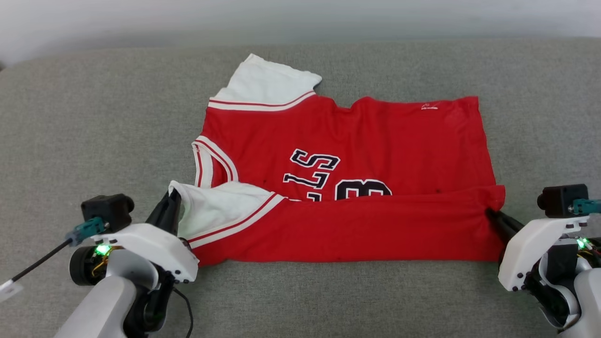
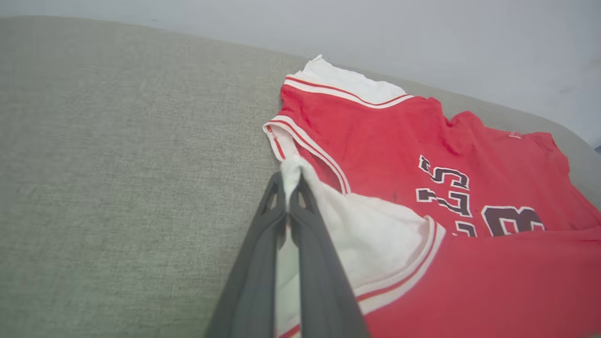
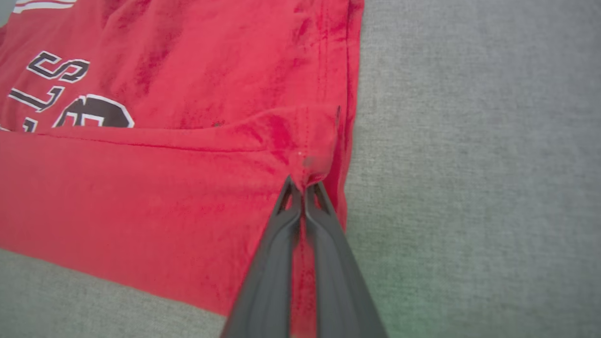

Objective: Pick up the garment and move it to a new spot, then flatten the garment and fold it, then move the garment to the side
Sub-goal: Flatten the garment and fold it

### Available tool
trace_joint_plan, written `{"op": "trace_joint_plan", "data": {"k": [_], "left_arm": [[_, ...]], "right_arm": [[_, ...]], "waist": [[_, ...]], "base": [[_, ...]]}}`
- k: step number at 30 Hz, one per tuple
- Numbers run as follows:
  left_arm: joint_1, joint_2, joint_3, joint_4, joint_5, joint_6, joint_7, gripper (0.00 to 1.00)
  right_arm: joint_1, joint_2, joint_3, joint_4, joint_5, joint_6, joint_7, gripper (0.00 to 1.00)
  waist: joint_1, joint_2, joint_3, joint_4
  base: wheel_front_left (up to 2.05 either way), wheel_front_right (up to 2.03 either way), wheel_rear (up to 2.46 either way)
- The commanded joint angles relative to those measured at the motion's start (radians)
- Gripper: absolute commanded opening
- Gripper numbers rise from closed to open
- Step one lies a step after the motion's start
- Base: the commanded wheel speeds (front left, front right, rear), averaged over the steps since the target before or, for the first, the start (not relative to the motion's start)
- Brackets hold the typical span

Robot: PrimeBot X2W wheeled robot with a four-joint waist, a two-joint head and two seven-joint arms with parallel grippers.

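Grey upholstery (image 1: 94,117) underlies the left gripper (image 2: 287,188), clamped on a sleeve tip, and the right gripper (image 3: 304,185), clamped on a hem corner, of the garment (image 1: 352,136) lying mid-surface with its near edge folded over; uneven pulling would likely skew the fold or slip a corner.

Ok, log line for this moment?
step: fold | left gripper: shut on sleeve | right gripper: shut on hem corner | garment: near edge folded over print
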Motion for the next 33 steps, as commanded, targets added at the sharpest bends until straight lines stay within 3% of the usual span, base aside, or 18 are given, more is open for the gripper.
{"op": "trace_joint_plan", "data": {"k": [1, 3, 4, 5, 6, 7, 8, 13, 20, 27, 33], "left_arm": [[-0.018, -0.005, -0.003, 0.015, 0.001, -0.008, 0.000, 0.00], [-0.041, -0.021, -0.018, 0.069, -0.006, -0.033, 0.010, 0.00], [-0.052, -0.029, -0.024, 0.095, -0.010, -0.046, 0.012, 0.00], [-0.062, -0.038, -0.029, 0.120, -0.013, -0.057, 0.015, 0.13], [-0.070, -0.044, -0.032, 0.145, -0.018, -0.066, 0.012, 0.38], [-0.074, -0.050, -0.035, 0.168, -0.020, -0.075, 0.008, 0.83], [-0.075, -0.056, -0.037, 0.190, -0.022, -0.080, 0.007, 1.00], [-0.065, -0.050, -0.022, 0.252, -0.030, -0.092, -0.025, 1.00], [-0.033, 0.045, -0.010, 0.234, -0.039, -0.104, 0.039, 1.00], [-0.018, 0.175, -0.040, 0.104, -0.092, -0.126, 0.284, 1.00], [-0.014, 0.256, -0.083, -0.015, -0.161, -0.115, 0.546, 1.00]], "right_arm": [[-0.016, 0.003, 0.004, 0.011, -0.009, -0.001, -0.003, 0.00], [-0.028, 0.008, 0.013, 0.049, -0.011, -0.001, -0.010, 0.00], [-0.035, 0.009, 0.018, 0.066, -0.014, -0.001, -0.014, 0.27], [-0.037, 0.010, 0.022, 0.081, -0.014, -0.001, -0.022, 0.43], [-0.040, 0.016, 0.023, 0.096, -0.007, -0.001, -0.034, 1.00], [-0.042, 0.017, 0.028, 0.110, -0.005, -0.001, -0.042, 1.00], [-0.045, 0.016, 0.036, 0.119, -0.003, -0.001, -0.055, 1.00], [-0.047, -0.011, 0.057, 0.098, -0.008, -0.001, -0.183, 1.00], [0.029, -0.017, 0.031, 0.011, -0.041, -0.001, -0.350, 1.00], [0.146, 0.025, -0.023, -0.130, -0.094, -0.001, -0.376, 1.00], [0.214, 0.081, -0.048, -0.250, -0.134, -0.001, -0.359, 1.00]], "waist": [[-0.0002, 0.0000, 0.014, 0.000], [-0.0002, 0.0000, 0.017, 0.002], [-0.0002, 0.0000, 0.017, 0.002], [-0.0002, 0.0000, 0.015, 0.002], [-0.0002, 0.0000, 0.010, 0.001], [-0.0002, 0.0000, 0.003, -0.001], [-0.0002, 0.0000, -0.005, -0.003], [-0.0002, 0.0000, -0.064, -0.013], [-0.0002, 0.0000, -0.180, -0.024], [-0.0002, 0.0000, -0.245, -0.035], [-0.0002, 0.0000, -0.206, -0.068]], "base": [[0.00, 0.00, 0.00], [0.00, 0.00, 0.00], [0.00, 0.00, 0.00], [0.00, 0.00, 0.00], [0.00, 0.00, 0.00], [0.00, 0.00, 0.00], [0.00, 0.00, 0.00], [0.00, 0.00, 0.00], [0.00, 0.00, 0.00], [0.00, 0.00, 0.00], [0.00, 0.00, 0.00]]}}
